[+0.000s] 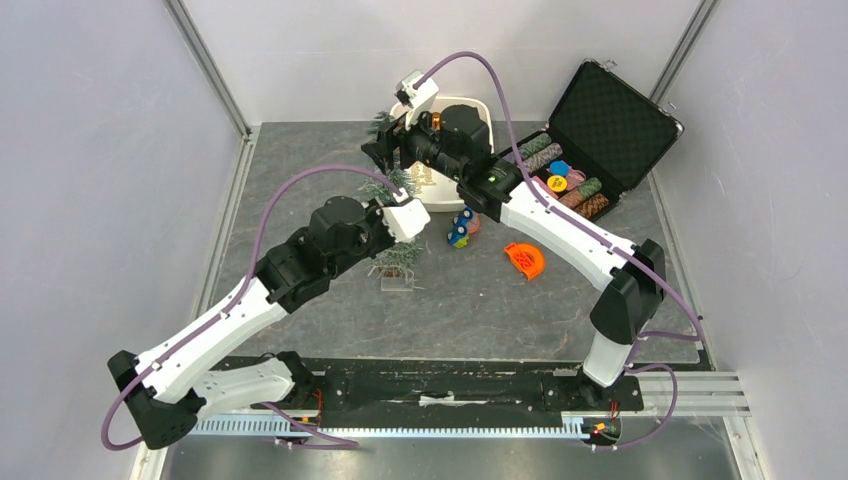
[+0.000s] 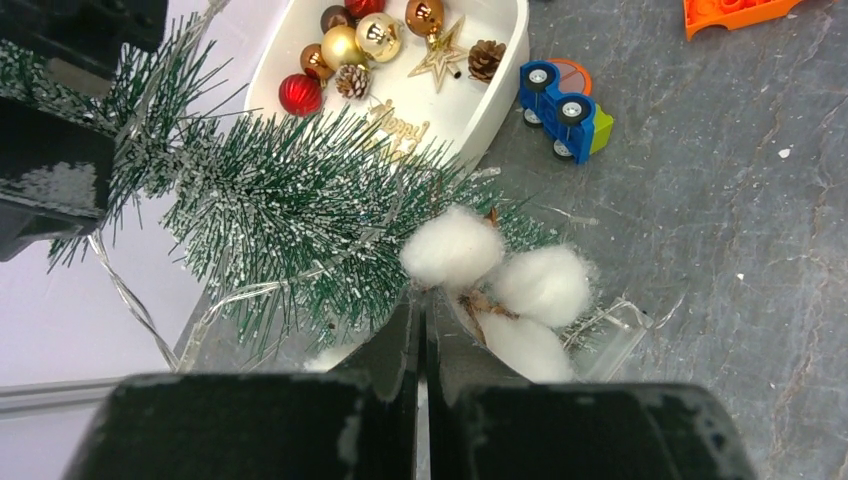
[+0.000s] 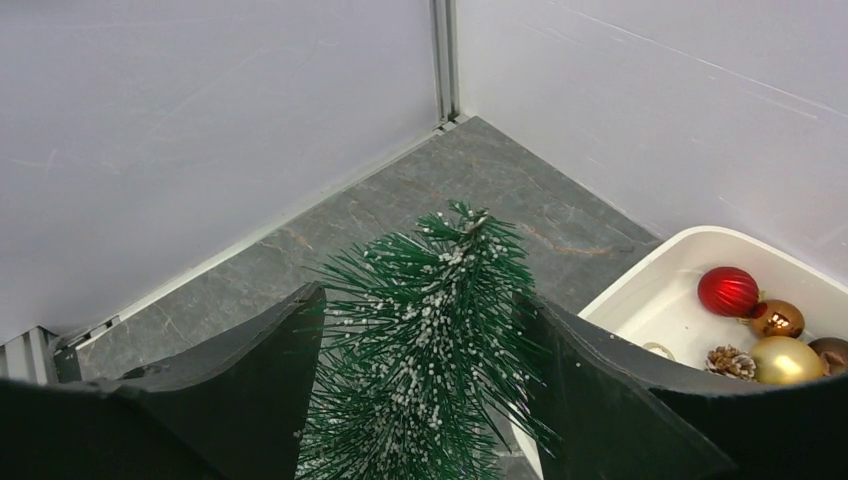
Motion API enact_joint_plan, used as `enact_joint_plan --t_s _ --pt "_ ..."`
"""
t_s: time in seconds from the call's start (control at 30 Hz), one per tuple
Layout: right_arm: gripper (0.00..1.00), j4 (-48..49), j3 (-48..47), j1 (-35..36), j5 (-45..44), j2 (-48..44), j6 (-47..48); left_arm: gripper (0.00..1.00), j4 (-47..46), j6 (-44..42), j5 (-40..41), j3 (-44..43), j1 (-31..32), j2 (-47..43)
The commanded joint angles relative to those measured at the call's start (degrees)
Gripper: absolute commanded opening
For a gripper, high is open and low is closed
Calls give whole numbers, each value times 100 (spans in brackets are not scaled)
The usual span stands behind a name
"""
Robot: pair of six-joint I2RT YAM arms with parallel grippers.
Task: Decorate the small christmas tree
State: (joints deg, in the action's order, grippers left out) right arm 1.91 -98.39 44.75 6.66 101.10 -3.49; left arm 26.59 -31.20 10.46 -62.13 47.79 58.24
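The small christmas tree stands upright on its clear base. A thin clear light string winds through its frosted branches. My right gripper is open around the tree's top, a finger on each side, the bristles brushing both. In the top view that gripper is by the white tub. My left gripper is shut partway up the tree, its jaws pressed together. A sprig of three white cotton bolls sits in the branches against the right finger.
A white tub behind the tree holds a red bauble, gold baubles, a star and pine cones. A blue toy car and an orange piece lie to the right. An open black case of chips stands at back right.
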Motion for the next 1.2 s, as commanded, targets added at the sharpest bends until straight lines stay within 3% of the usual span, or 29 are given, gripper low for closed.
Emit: enact_joint_plan --t_s 0.0,1.17 --pt "69 228 65 -2 272 -91 -134 2 -646 -427 120 202 -58 20" --pt "64 481 487 7 455 -322 -250 2 -1561 -921 182 790 -226 230"
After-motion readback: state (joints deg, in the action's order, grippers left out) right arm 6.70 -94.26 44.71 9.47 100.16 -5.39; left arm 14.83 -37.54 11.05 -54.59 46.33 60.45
